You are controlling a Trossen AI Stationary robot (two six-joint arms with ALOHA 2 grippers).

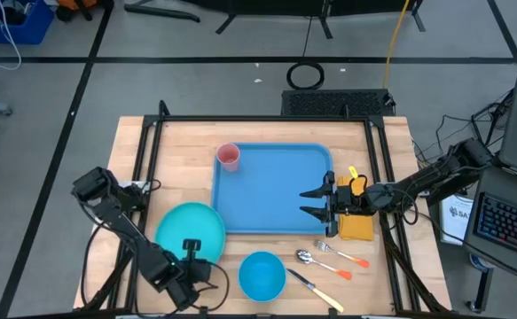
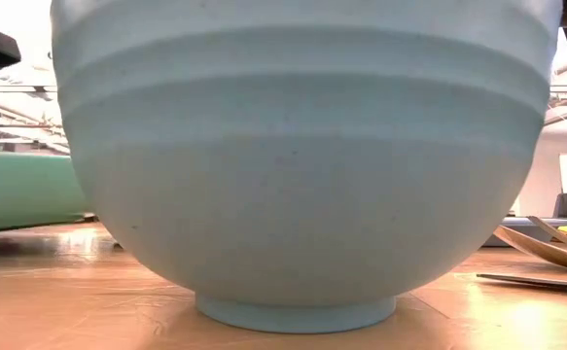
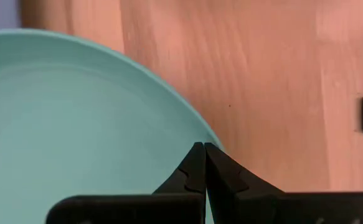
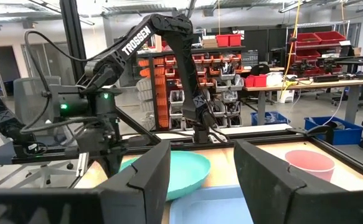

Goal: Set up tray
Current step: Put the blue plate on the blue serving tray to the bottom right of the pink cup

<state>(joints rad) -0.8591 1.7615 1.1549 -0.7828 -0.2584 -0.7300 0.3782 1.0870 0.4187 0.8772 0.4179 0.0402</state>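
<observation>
Step in hand: plate pickup. Left gripper (image 1: pixel 190 251) fingers pinched on turquoise plate (image 1: pixel 190 232) rim at 6 o'clock. Tray (image 1: pixel 271 188) bench centre; plate at its 8 o'clock. Right gripper (image 1: pixel 316 202) fingers part open, over tray's 3 o'clock edge. Next: let go of plate left of tray.

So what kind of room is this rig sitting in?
Most likely a robotics lab or workshop: the right wrist view shows shelving with red parts bins, workbenches and blue crates on a bare floor behind the wooden table.
</observation>
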